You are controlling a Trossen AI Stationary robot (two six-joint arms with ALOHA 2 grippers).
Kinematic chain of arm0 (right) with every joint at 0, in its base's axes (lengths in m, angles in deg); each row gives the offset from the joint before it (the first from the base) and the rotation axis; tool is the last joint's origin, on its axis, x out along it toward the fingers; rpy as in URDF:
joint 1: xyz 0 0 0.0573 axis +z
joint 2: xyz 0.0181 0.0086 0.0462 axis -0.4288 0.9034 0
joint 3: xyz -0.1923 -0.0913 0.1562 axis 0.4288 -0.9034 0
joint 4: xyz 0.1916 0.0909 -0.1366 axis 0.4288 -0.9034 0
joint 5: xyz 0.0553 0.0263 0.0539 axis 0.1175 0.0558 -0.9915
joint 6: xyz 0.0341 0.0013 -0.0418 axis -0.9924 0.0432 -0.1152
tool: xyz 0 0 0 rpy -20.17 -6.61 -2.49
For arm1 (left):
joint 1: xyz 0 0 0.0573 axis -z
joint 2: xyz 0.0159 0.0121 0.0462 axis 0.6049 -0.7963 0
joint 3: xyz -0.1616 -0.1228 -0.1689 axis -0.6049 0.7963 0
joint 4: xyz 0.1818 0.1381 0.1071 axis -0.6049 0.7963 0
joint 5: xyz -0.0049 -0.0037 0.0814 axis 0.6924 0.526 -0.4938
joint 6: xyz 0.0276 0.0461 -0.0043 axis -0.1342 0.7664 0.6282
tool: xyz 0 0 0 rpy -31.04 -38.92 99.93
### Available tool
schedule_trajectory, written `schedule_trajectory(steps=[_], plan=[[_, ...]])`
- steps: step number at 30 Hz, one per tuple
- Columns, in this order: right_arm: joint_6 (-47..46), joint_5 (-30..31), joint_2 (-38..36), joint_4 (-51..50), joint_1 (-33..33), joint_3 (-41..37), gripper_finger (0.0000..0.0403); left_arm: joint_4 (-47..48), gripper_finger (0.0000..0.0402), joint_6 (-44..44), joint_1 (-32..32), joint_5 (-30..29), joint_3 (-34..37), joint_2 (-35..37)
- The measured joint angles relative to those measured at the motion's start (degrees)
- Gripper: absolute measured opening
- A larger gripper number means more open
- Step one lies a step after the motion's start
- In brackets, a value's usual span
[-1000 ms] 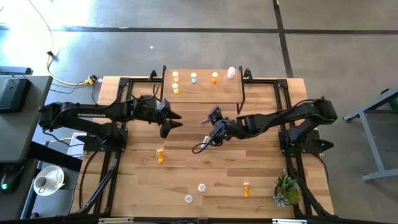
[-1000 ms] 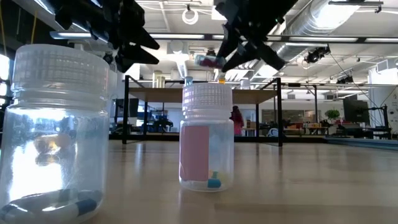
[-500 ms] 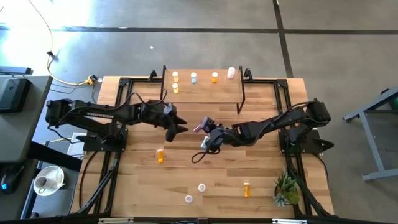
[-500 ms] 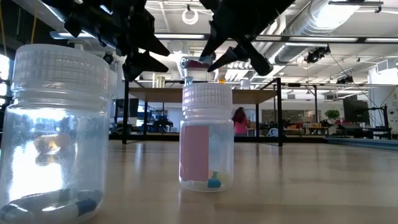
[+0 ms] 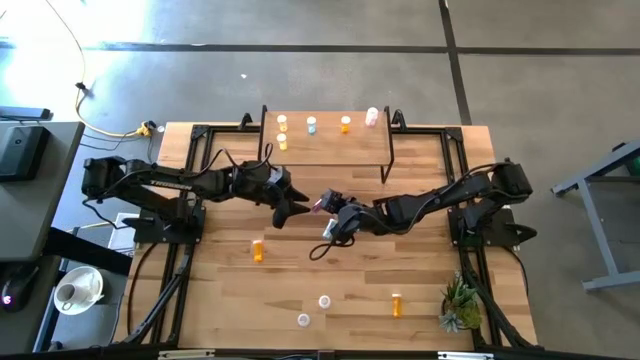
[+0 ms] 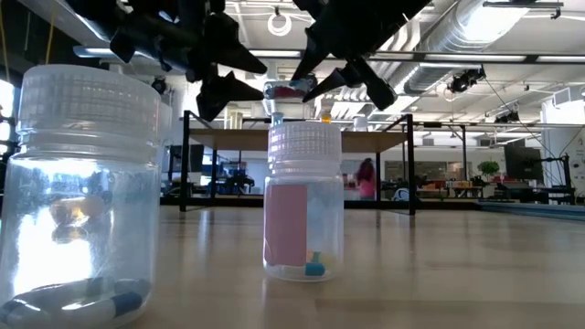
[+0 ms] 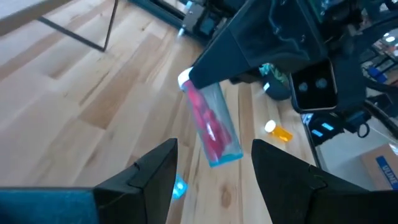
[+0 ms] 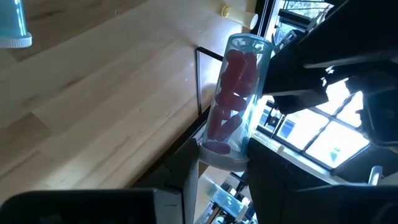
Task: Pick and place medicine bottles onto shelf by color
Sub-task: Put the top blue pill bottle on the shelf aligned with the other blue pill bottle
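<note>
Left gripper now nearer clear, pink-filled bottle.

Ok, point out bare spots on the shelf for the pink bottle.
The shelf: its front strip is bare right of the lone yellow bottle. The back row is crowded with four bottles. The right claw holds the pink bottle.

Open-plan robotics lab or workshop. Polished concrete floor around the slatted wooden bench; exposed ceiling ducts, strip lights and rows of workstations behind. A person in pink stands far back.
</note>
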Motion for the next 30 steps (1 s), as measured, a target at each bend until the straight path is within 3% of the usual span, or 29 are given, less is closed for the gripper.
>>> schedule_trajectory(steps=[18, 30], plan=[[4.0, 1.4, 0.0, 3.5, 0.0, 0.0, 0.0096, -4.4, 0.0195, 0.6, 0.0, 2.4, -2.9, -6.1], [4.1, 1.3, -0.1, 3.2, 0.1, 0.0, 0.0097, -3.4, 0.0109, 0.9, -0.1, 4.6, -3.2, -6.1]])
